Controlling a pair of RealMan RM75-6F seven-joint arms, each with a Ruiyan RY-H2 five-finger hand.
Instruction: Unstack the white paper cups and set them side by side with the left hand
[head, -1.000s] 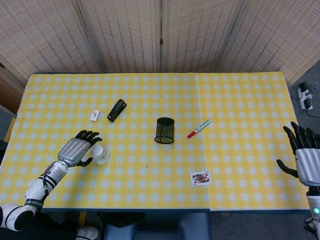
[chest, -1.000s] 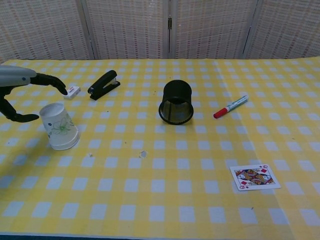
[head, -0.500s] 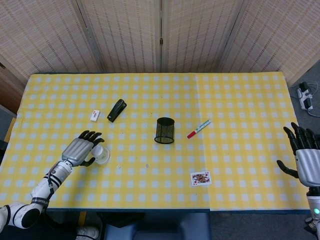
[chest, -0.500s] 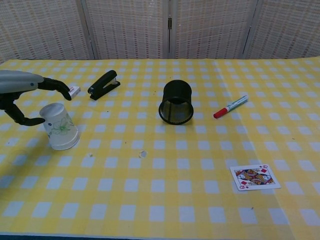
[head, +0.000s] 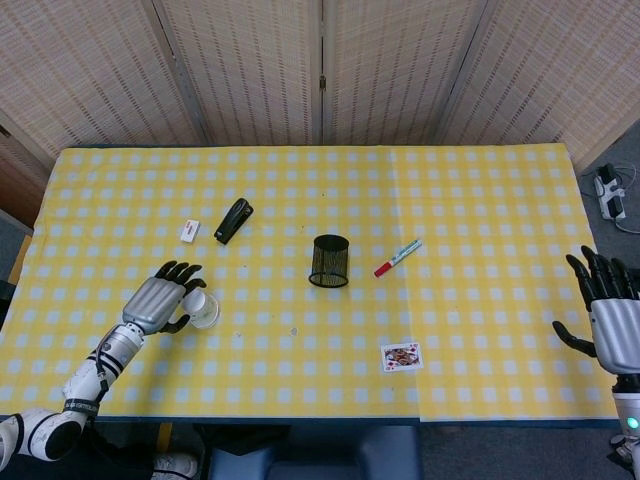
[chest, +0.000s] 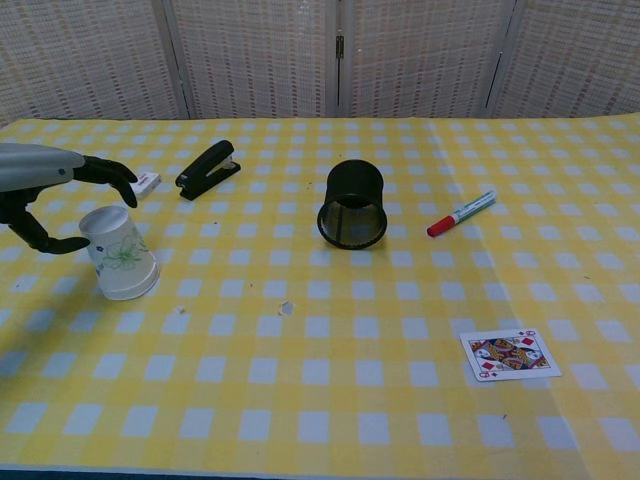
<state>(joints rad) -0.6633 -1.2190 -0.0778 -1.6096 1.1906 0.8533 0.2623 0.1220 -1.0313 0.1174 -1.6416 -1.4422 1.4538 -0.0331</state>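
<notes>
Our left hand (chest: 45, 195) hovers spread around the top of the white paper cups (chest: 119, 254), thumb near the side, not yet gripping, we judge. Stack upside down near the table's (head: 480, 250) left front. Right hand (head: 612, 310) idle, fingers apart, holding nothing.

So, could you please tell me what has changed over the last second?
The left robot hand has moved in on the upside-down white paper cups; its thumb now sits at their upper side, with contact unclear and no grip yet. The cups, stapler, mesh pen holder, marker, playing card and right robot hand stayed put.
</notes>
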